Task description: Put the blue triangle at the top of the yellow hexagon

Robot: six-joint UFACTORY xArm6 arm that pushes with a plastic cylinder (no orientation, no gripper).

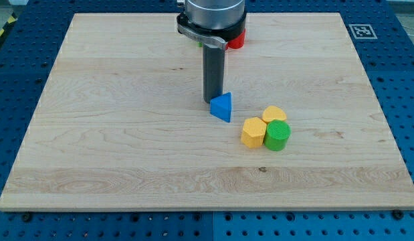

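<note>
The blue triangle (222, 107) lies near the middle of the wooden board, up and to the left of the yellow hexagon (253, 132). A small gap separates them. My tip (211, 101) rests on the board touching the triangle's upper left side. The rod rises from it toward the view's top.
A yellow heart-shaped block (274, 114) and a green cylinder (277, 136) sit against the yellow hexagon's right side. A red block (236, 41) shows behind the arm at the view's top; other blocks there are hidden. The board (93, 134) sits on a blue perforated table.
</note>
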